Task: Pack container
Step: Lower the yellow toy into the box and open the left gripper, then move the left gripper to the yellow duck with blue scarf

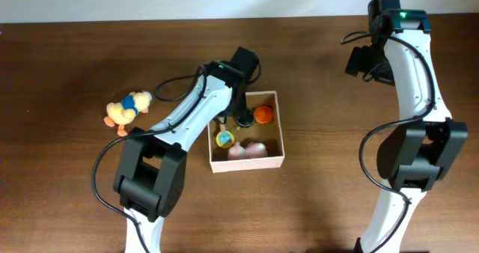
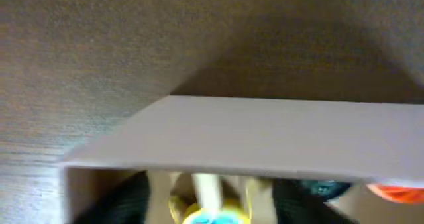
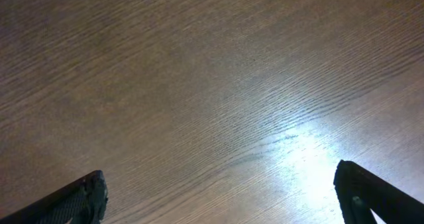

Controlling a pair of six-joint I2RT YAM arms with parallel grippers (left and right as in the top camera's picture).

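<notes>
Your container sits about the middle of the surface, open side up, white walls outside and tan inside. Your left arm reaches over its far left corner, and the left jaws hang inside it by the left wall. The left wrist view is blurred, but the two dark fingers stand apart with a yellow-and-blue toy between them and a strip of tan floor showing on each side of it, so the left jaws look parted and off the toy. From above, that toy lies against the left wall, an orange toy is in the far right corner, and pink toys lie along the near wall. A duck lies on the surface well to the left of the container. Your right arm stands near the far right corner of the surface, well apart from the container. Its fingers show only at the bottom corners of the wrist view, so the right jaws are spread wide, with bare wood between them.
</notes>
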